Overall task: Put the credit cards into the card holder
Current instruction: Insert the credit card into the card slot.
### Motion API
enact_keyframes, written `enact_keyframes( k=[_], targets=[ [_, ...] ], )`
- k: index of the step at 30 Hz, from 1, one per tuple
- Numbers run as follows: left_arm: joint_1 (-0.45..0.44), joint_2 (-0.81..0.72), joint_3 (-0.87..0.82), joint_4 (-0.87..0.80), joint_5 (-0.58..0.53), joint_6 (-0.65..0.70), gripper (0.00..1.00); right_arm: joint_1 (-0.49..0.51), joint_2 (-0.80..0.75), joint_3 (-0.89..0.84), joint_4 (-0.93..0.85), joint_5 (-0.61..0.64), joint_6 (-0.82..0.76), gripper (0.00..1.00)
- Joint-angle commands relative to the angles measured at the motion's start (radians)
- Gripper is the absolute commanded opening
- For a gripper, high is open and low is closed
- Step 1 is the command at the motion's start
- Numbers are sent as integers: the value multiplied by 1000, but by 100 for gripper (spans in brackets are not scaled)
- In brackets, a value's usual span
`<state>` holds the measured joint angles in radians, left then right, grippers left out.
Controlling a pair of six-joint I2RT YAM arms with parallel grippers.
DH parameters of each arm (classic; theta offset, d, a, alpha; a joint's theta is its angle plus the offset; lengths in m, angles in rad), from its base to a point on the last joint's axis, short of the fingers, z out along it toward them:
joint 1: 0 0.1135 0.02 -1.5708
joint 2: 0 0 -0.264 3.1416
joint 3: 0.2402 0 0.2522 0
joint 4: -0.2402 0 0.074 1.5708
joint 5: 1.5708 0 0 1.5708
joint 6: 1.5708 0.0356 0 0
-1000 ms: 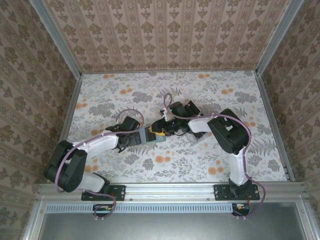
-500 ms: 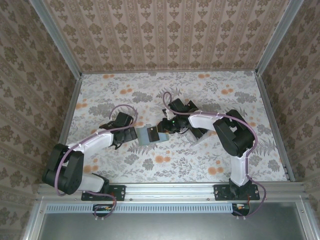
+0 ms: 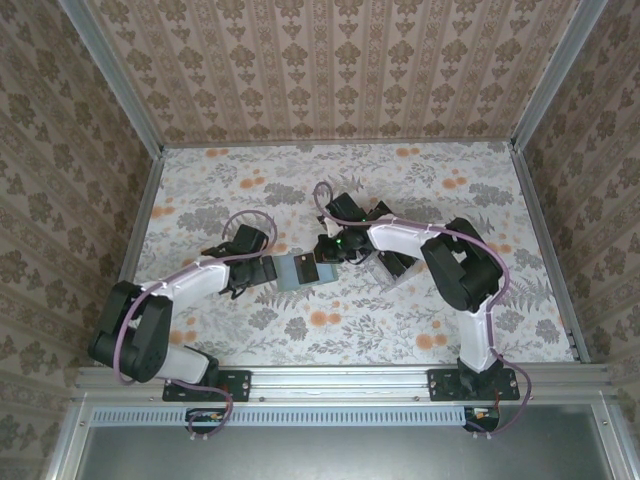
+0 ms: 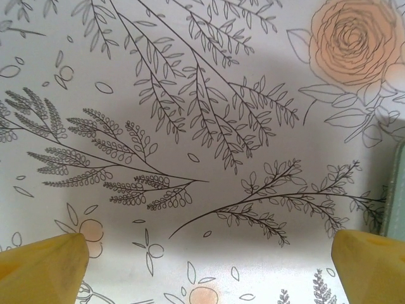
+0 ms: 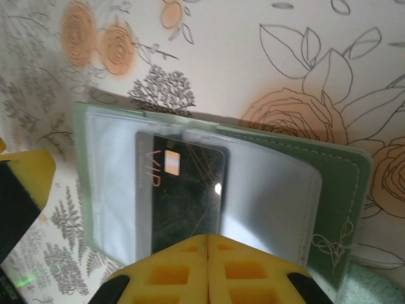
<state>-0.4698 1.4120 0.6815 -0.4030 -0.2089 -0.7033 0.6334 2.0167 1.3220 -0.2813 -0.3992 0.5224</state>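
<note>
On the floral table [image 3: 420,320], the card holder [image 5: 278,190] lies open and flat. One credit card [image 5: 183,196], dark with a VIP mark, sits part-way under its clear pocket, about the middle of the holder. The right gripper [image 5: 209,253] stands at the card's exposed edge, its fingers pressed together with nothing between them; whether the tips touch the card I cannot tell. The left gripper [image 4: 209,263] hangs just beside the holder, on the side away from the right gripper, its fingers well apart over bare table and gripping nothing. As I read it, the step in hand is seating this card, which does not look fully home yet. The next move calls for a short, level push along the pocket's line, tips low on the card's edge, with the holder braced against sliding. The left gripper is well placed for that.
</note>
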Motion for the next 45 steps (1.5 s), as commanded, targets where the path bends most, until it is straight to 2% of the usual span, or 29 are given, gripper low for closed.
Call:
enact_keyframes(
  k=[1,24,35,45],
  targets=[
    [6,17,18,4,12,23,100,12,28,26,-52,20,-21,9],
    [-1,100,1,61,45,22,100,63,82,75,-51,-1,7,8],
    [0,108,-5,75,50,22,100,27,19,64,-68,39,-9,8],
    [-1,120,3,82,52,25,100,-4,43,75,-82,68,-21,7]
  ],
)
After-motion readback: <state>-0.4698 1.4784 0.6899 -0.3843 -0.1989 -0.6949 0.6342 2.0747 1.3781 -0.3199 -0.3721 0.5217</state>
